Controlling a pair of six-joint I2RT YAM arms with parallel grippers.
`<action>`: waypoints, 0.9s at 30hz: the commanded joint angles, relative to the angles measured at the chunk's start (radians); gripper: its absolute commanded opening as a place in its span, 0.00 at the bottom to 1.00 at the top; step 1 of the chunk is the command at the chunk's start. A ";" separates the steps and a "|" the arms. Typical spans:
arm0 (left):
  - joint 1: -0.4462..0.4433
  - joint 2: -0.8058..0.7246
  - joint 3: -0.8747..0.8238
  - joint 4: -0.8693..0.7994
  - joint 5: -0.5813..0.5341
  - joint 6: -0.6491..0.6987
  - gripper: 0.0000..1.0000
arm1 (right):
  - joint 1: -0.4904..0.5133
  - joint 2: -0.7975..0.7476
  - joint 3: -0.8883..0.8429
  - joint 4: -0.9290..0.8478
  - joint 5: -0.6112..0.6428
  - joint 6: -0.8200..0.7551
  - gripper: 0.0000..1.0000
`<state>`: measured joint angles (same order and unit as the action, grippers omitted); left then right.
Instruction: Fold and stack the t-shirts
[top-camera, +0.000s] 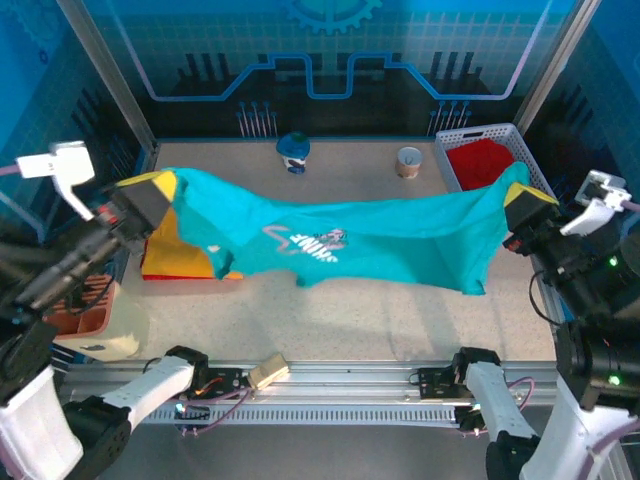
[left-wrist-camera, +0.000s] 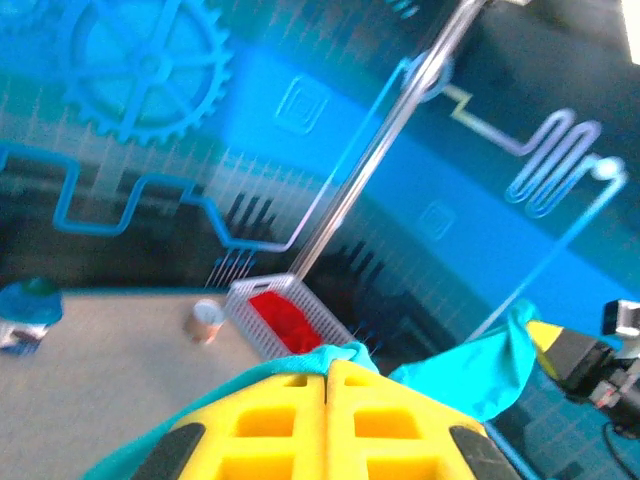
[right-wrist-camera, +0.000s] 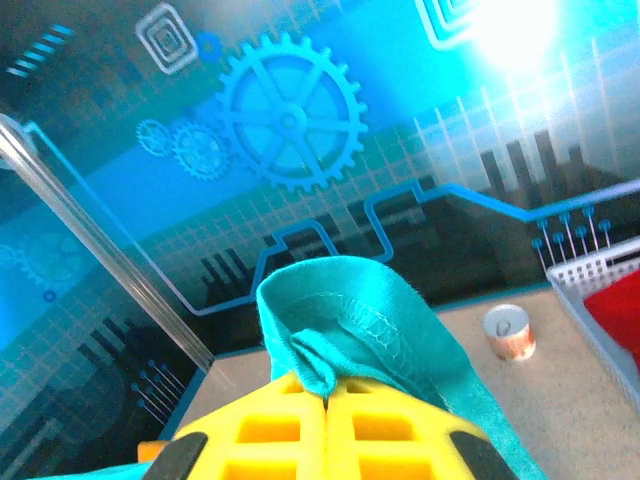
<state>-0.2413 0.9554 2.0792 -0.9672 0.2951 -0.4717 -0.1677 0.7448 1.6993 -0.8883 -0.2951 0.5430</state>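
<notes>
Two robot arms hold a teal t-shirt (top-camera: 380, 240) stretched in the air above the table (top-camera: 400, 320), on the near side of the white basket (top-camera: 480, 132). The right gripper (top-camera: 525, 200), just beside the basket's near right corner, is pinched tight on one end. The left gripper (top-camera: 160, 190), well apart from the basket across the table's whole width, is clamped just as tightly on the other. In each wrist view the yellow fingers (right-wrist-camera: 300, 420) meet with no gap, and teal cloth bunches over them and hides the pinch itself. The shirt sags in the middle, and its white chest lettering is creased and too small to read. Under its end farthest from the basket lies a yellow t-shirt (top-camera: 163, 238) on red cloth (top-camera: 178, 266). The teal one covers most of that pile, so the number of garments in it cannot be told. Inside the basket sits a crumpled red t-shirt (top-camera: 480, 160), its near edge cut off by the hanging teal hem. Just beside the basket stands a small cup (top-camera: 409, 161), and farther along the back edge is a blue object (top-camera: 293, 152), too blurred to identify.
</notes>
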 joint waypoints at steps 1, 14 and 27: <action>0.007 0.024 0.058 -0.024 0.035 -0.033 0.00 | 0.020 0.000 0.053 -0.083 0.022 0.028 0.00; 0.040 0.137 -0.596 0.388 -0.044 -0.020 0.00 | 0.008 0.127 -0.486 0.013 0.013 0.156 0.00; 0.133 0.666 -0.725 0.734 0.094 -0.040 0.00 | -0.050 0.639 -0.750 0.611 -0.118 0.132 0.00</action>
<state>-0.1223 1.5806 1.3235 -0.3485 0.3325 -0.4988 -0.1944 1.3285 0.9237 -0.4713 -0.3557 0.6880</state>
